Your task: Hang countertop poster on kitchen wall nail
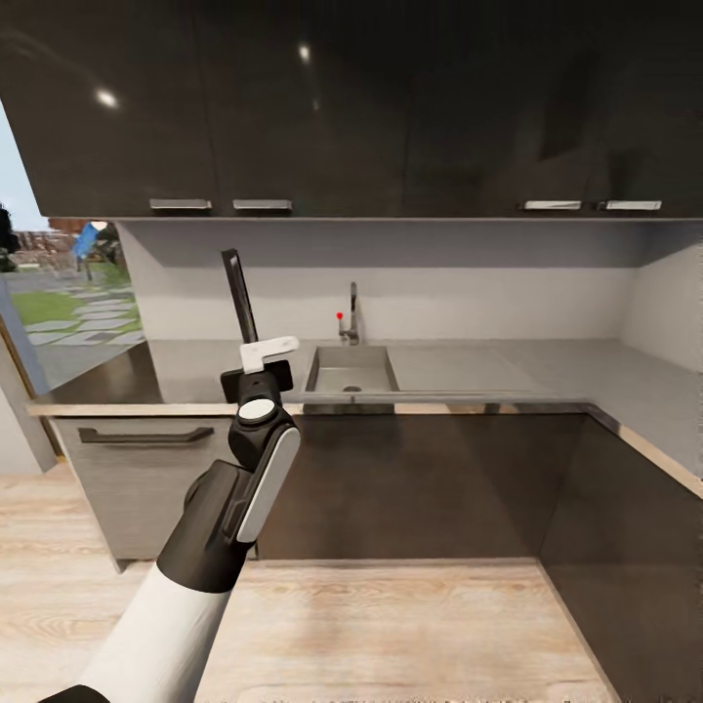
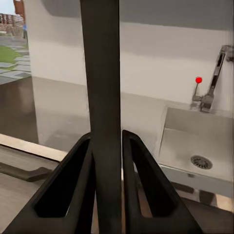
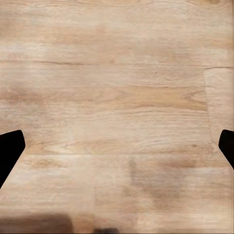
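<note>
My left gripper (image 1: 258, 371) is raised in front of the kitchen countertop (image 1: 488, 369) and is shut on the poster (image 1: 237, 298). I see the poster edge-on, as a thin dark upright strip, so its picture face is hidden. In the left wrist view the poster (image 2: 101, 87) stands between the two dark fingers (image 2: 73, 185) of the left gripper (image 2: 106, 146), with the grey countertop (image 2: 63, 107) behind it. The right gripper (image 3: 117, 146) is open, its tips far apart, facing the wooden floor. No wall nail can be made out.
A steel sink (image 1: 351, 371) with a tap (image 1: 351, 312) is set into the counter just right of the poster. Dark glossy upper cabinets (image 1: 342, 107) hang overhead. The counter turns towards me on the right (image 1: 644, 430). A garden opening (image 1: 68, 303) lies at the left.
</note>
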Tool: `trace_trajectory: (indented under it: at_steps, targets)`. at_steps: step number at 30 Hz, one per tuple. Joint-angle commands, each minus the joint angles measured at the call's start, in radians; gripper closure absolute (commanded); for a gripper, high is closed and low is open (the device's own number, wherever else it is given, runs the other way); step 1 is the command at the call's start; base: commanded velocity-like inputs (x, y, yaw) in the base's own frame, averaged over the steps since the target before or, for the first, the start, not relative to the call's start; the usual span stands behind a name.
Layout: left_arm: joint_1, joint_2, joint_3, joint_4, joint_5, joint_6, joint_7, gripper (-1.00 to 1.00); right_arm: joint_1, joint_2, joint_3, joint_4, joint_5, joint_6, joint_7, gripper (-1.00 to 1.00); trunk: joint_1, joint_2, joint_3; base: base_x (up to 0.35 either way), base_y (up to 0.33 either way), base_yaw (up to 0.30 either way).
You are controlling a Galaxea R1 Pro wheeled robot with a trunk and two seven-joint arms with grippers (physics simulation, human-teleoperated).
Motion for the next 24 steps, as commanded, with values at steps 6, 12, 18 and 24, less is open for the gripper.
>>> trace_trajectory:
  at_steps: [6, 12, 18, 24]
  targets:
    - [-0.001, 0.000, -0.001, -0.002, 0.005, 0.005, -0.001, 1.00, -0.001, 0.000, 0.000, 0.000, 0.001, -0.003, -0.001, -1.00, 0.000, -0.001, -0.001, -0.233, 0.069, -0.017]
    - [-0.001, 0.000, -0.001, -0.002, 0.005, 0.006, -0.002, 1.00, -0.001, 0.000, 0.000, 0.000, 0.001, -0.003, -0.001, -1.00, 0.000, -0.001, -0.001, -0.300, 0.111, -0.002]
    - [-0.001, 0.000, 0.000, -0.003, 0.006, 0.007, -0.014, 1.00, -0.001, -0.001, 0.001, 0.000, 0.002, -0.003, 0.000, -1.00, 0.000, -0.001, -0.001, -0.273, 0.108, 0.000]
    - [-0.001, 0.000, 0.003, -0.007, 0.005, 0.076, -0.158, 1.00, 0.002, -0.002, 0.001, -0.002, 0.002, -0.052, 0.004, -1.00, 0.000, -0.001, -0.001, -0.070, 0.031, 0.000]
